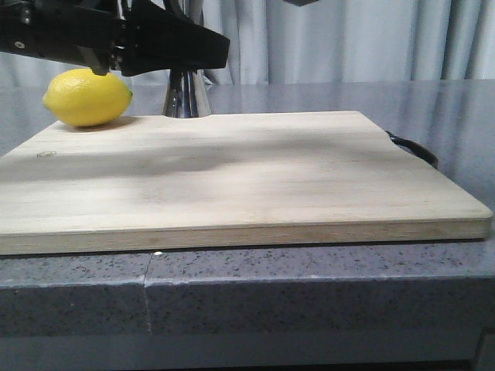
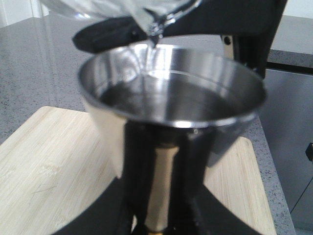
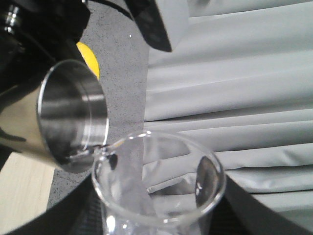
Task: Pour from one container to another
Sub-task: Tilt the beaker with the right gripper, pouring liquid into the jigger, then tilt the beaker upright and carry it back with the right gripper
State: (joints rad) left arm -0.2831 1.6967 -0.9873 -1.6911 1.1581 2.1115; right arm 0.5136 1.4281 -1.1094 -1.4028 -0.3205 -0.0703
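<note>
Above the jigger point(image 2: 171, 93), which the left gripper point(image 2: 159, 215) clamps at its waist, the right gripper holds the tilted beaker point(image 3: 159, 181). Its lip should stay over the cup, with a slow, steady tilt.

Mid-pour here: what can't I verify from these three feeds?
- Front view: glass beaker not visible; jigger shows only its lower cone and part of its upper cone, its top hidden by a black arm and the frame's top edge.
- Left wrist view: beaker cut off by the top edge; only its lip shows.
- Right wrist view: right hand's fingers only partly in the frame.
</note>
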